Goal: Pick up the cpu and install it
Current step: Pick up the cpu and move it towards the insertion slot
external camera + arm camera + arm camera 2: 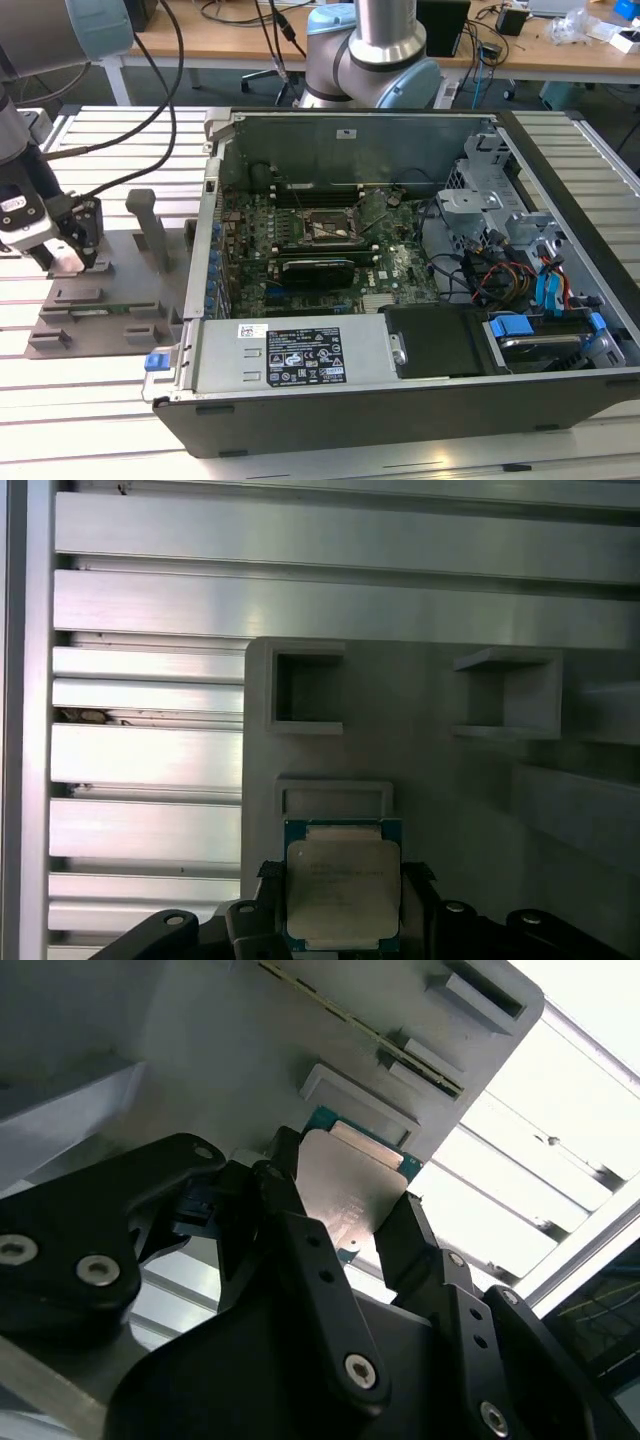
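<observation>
gripper: black gripper (pixel 68 255), low over the grey tray at the exterior view's left, about mid-height of the frame.
fingers: the fingers (pixel 300 1240) are clamped on the cpu, one on each of two opposite edges (clearest in the second wrist view).
cpu: the cpu (pixel 350 1192) is square, with a silvery top plate and a thin teal rim. It sits between the fingers, just beside a small rectangular pocket of the tray, and is seen in both wrist views (pixel 343 885). Cannot tell whether it rests on the tray or is lifted off it.
tray: grey plastic tray (pixel 120 295) with an upright post (pixel 148 228), lying on the counter beside the case's left wall in the exterior view.
counter: ribbed aluminium counter (pixel 120 140) under the tray and the case.
computer case: open computer case (pixel 350 140), centre of the exterior view, well apart from the gripper.
socket: square metal-framed socket (pixel 328 228) on the green motherboard, middle of the case.
expansion card: long black expansion card (pixel 318 268), just below the socket in the frame.
arm: grey arm base (pixel 375 40) with pale blue caps, top centre (behind the case).
</observation>
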